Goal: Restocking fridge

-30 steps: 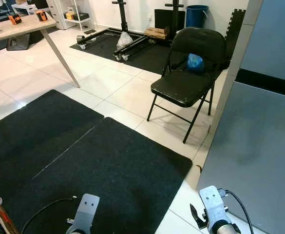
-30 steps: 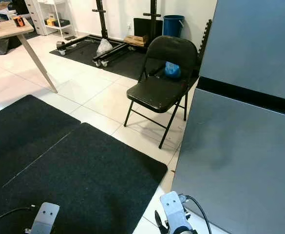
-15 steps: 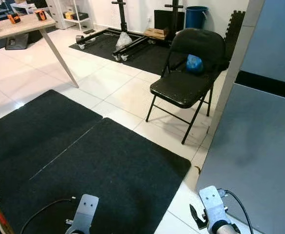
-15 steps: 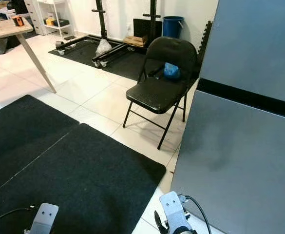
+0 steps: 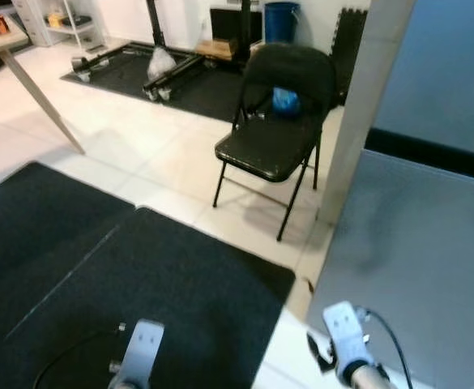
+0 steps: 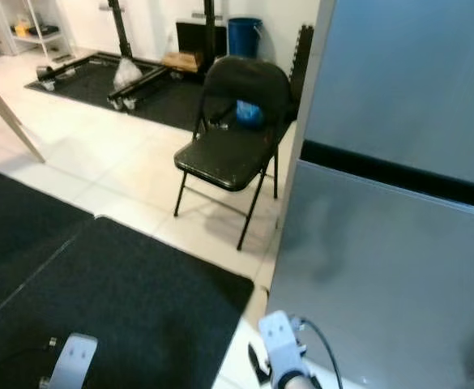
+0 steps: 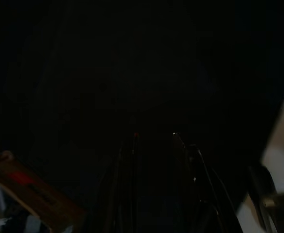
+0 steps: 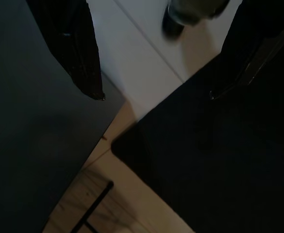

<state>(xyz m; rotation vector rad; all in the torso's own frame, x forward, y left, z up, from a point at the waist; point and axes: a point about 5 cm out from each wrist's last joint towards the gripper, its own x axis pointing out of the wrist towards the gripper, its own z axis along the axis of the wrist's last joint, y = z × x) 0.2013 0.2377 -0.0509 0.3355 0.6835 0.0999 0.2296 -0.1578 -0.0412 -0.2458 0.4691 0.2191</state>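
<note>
The grey fridge point(image 5: 419, 251) stands at my right with both doors closed and a dark seam point(image 6: 399, 170) between the upper and lower door. My right arm point(image 5: 347, 347) hangs low beside the fridge's lower door. In the right wrist view my right gripper point(image 8: 156, 97) is open, with nothing between its fingers, over the edge of the black mat and white tile. My left arm point(image 5: 140, 356) hangs above the mat. The left wrist view is very dark, and my left gripper point(image 7: 155, 134) is barely made out.
A black folding chair point(image 5: 271, 147) with a blue bag point(image 5: 284, 99) on its seat stands by the fridge's far corner. Black mats point(image 5: 131, 275) cover the floor ahead. A table leg point(image 5: 44, 109), a wheeled rack point(image 5: 170, 71) and a blue bin point(image 5: 282, 14) stand farther back.
The camera has turned right, so the whole scene has shifted left and the fridge takes up more of the picture. Both arms still hang low, but have moved a little.
</note>
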